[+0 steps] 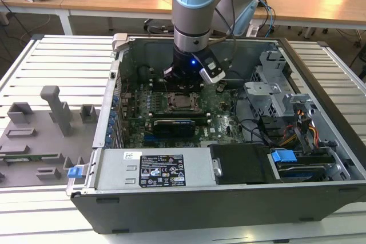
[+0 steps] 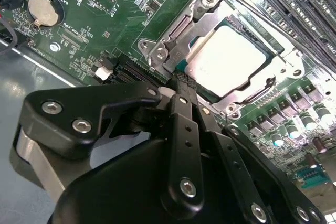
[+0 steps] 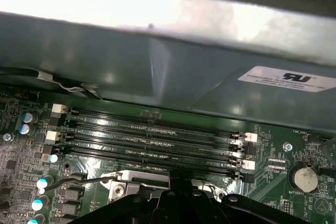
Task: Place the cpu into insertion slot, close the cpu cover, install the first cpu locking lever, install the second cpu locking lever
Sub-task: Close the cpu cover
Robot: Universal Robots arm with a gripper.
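Observation:
In the second wrist view the cpu (image 2: 231,59) lies silvery face up in the insertion slot (image 1: 183,102). The cpu cover (image 2: 209,4) is folded down flat over it, its window framing the chip. My gripper (image 2: 177,83) is shut, its black fingertips (image 2: 185,103) pressed together at the cover's edge, at the middle of one side of the socket. In the exterior view the gripper (image 1: 184,81) hangs inside the case just behind the socket. A thin wire locking lever (image 3: 86,181) sticks out beside the socket in the first wrist view, apart from the gripper (image 3: 176,182).
Long memory slots (image 3: 152,142) run beside the socket, with the case wall (image 3: 157,72) behind them. A coin battery (image 2: 43,10) sits on the green board. A black card (image 1: 177,125) lies in front of the socket, the drive cage (image 1: 274,92) to the exterior view's right.

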